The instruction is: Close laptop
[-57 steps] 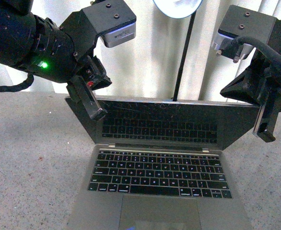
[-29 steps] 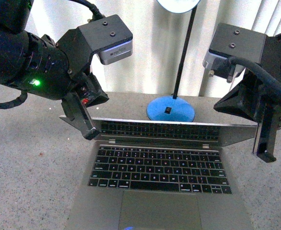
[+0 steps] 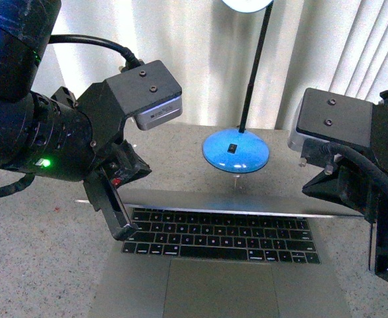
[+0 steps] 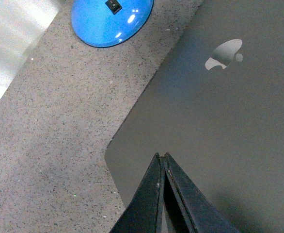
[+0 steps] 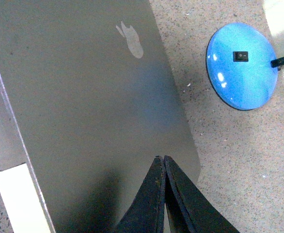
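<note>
The silver-grey laptop (image 3: 220, 281) lies before me with black keys and a wide trackpad. Its lid (image 3: 234, 204) is about half closed, still well above the keyboard. My left gripper (image 3: 122, 228) is shut and rests on the lid's left corner. My right gripper (image 3: 386, 271) is shut at the lid's right end. In the left wrist view the shut fingertips (image 4: 161, 158) press on the grey lid (image 4: 219, 116) with its apple logo. In the right wrist view the shut gripper (image 5: 161, 160) sits on the lid (image 5: 84, 97) near its corner.
A lamp with a round blue base (image 3: 236, 152) and black pole stands just behind the laptop, also in the left wrist view (image 4: 112, 19) and the right wrist view (image 5: 241, 65). Speckled grey tabletop (image 3: 35, 252) all round. White curtains hang behind.
The lid has swung down from wide open to about half closed over the keyboard. Both grippers have moved down and toward me with it; the screen no longer shows.
</note>
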